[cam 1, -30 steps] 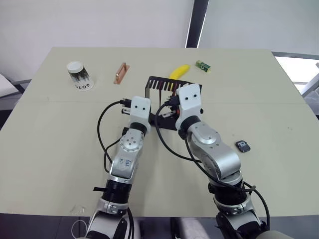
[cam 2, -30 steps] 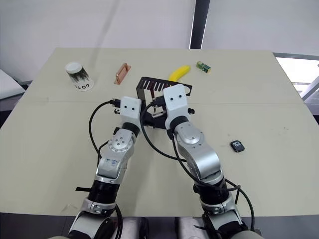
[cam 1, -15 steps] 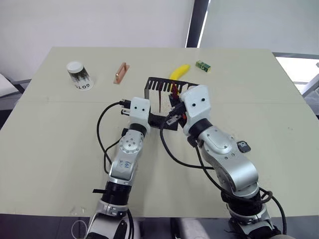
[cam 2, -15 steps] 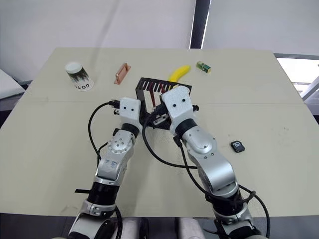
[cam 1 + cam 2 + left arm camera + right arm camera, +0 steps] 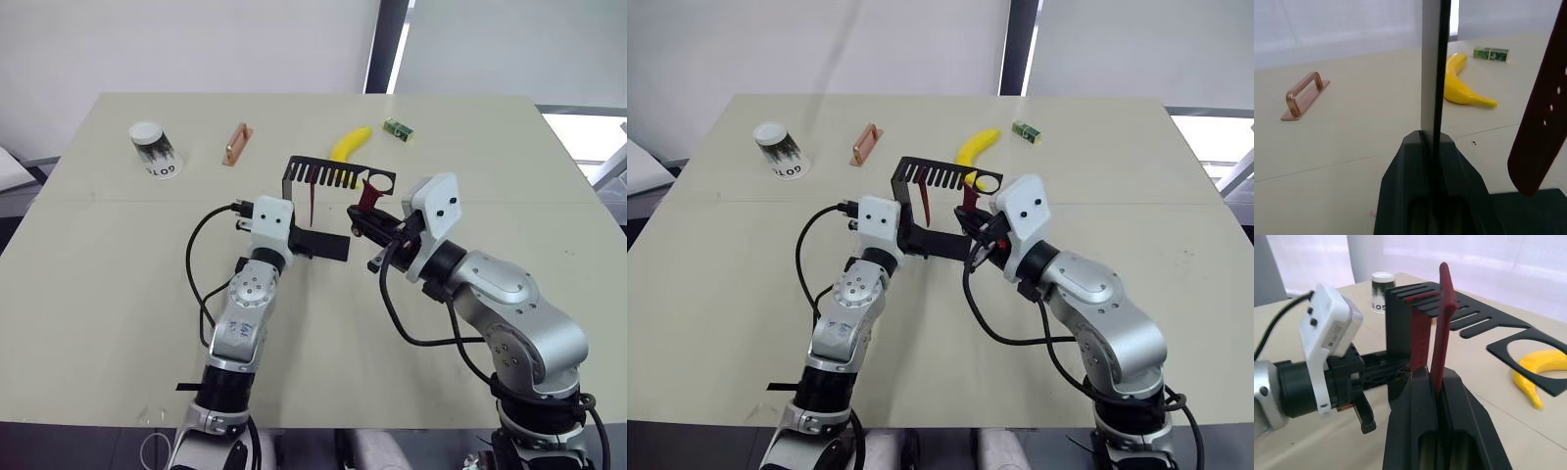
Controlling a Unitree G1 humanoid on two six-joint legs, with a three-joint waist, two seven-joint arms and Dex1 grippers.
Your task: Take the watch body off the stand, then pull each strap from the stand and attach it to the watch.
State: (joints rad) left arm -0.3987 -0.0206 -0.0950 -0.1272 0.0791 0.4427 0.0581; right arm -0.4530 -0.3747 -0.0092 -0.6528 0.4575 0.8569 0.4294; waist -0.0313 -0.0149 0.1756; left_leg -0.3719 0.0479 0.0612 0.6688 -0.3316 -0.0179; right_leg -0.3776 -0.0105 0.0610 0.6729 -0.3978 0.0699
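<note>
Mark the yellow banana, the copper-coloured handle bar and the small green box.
yellow banana (image 5: 351,143), left eye view, its middle.
copper-coloured handle bar (image 5: 235,143), left eye view, its middle.
small green box (image 5: 398,128), left eye view, top face.

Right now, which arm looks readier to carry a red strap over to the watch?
The right. Its claw is shut on one strap, already off the stand. The left claw is busy pinching the stand's upright, likely steadying it.

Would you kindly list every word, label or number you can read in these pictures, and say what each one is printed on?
"GOTO", as best it reads: dark letters on the white paper cup, seen upside down in the head views and not sharp enough to be sure.
Small green box: it bears print, too small to read.
Copper-coloured handle, banana, stand, straps: no text visible.
</note>
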